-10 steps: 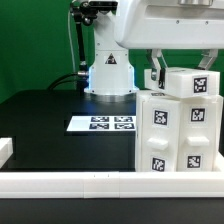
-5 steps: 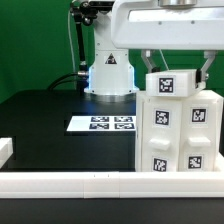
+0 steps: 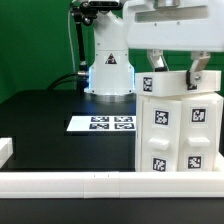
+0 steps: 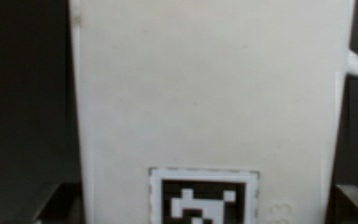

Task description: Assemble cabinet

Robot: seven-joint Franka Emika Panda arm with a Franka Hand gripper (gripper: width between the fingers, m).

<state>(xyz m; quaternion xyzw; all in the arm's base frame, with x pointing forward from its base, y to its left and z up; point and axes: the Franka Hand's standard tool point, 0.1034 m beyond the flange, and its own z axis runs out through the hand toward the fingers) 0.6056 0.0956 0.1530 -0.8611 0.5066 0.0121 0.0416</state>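
Note:
The cabinet is a large white boxy body with several tagged faces, standing at the exterior view's right by the front rail. My gripper is directly above it, its fingers on either side of a white block that lies level along the cabinet's top. A tag shows on the block's left end in the exterior view. In the wrist view the white block fills the picture with a tag on it. The dark fingertips stand at its two sides and appear to touch it.
The marker board lies flat on the black table in front of the robot base. A long low white border rail runs along the front. A short white piece stands at the far left.
The held block was tilted, then turned its tag toward the exterior camera. Now it has turned level at the cabinet's top, with that tag still showing there.

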